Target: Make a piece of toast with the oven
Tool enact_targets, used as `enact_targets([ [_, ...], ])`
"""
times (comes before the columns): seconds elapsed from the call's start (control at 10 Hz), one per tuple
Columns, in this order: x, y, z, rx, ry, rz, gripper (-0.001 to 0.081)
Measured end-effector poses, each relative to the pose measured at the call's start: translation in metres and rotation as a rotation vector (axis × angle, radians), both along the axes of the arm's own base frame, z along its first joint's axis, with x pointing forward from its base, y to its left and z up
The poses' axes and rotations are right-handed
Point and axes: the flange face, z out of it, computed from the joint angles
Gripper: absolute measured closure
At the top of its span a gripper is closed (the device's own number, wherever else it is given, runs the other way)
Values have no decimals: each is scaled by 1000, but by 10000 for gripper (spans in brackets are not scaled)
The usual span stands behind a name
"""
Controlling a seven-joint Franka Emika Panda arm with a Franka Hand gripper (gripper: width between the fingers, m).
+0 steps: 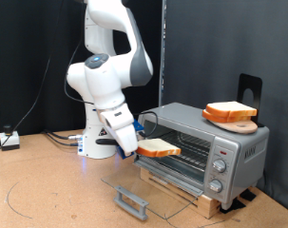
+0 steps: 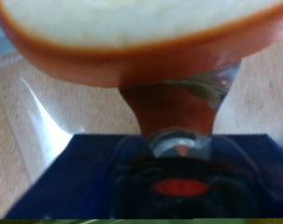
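Exterior view: white Panda arm is bent low over the brown table (image 1: pixel 48 195), its gripper (image 1: pixel 134 145) sitting just left of the boxy silver-grey toaster oven (image 1: pixel 205 142). A flat slice of pale bread with golden-brown crust, the piece of toast (image 1: pixel 159 147), sticks out level from the gripper toward the oven mouth, right at the front opening, over the lowered door. Fingers look closed on the handle of a spatula carrying the slice; the contact itself is too small to see here. The glass drop-down door (image 1: pixel 148 188) lies open flat, grey bar handle (image 1: pixel 131 201) at its near end. Oven sits on a wooden slatted base (image 1: pixel 196 195), knobs on its right-hand front panel. On the oven roof, far right: a round wooden board (image 1: pixel 240 123) with two more bread slices (image 1: pixel 230 110) resting on it. Black curtain behind.

Wrist view: the toast (image 2: pixel 132 23) fills the upper frame, crust edge closest to the camera. A reddish-brown blurred spatula neck runs under the slice, so the grip is on the spatula, the slice resting on its blade. Glass door and table are blurred beyond.
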Motion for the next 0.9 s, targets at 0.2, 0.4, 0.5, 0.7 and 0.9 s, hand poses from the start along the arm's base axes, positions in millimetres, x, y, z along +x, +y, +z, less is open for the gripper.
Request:
enact_targets([
  [0.2,-6,28,3,-47,-24,51,410],
  [0.4,-13,57,4,-135,-54,98,410],
  [0.5,-16,72,5,-175,-81,119,410],
  [0.7,-21,91,9,-227,-117,161,410],
  [0.9,-23,91,15,-235,-121,176,410],
])
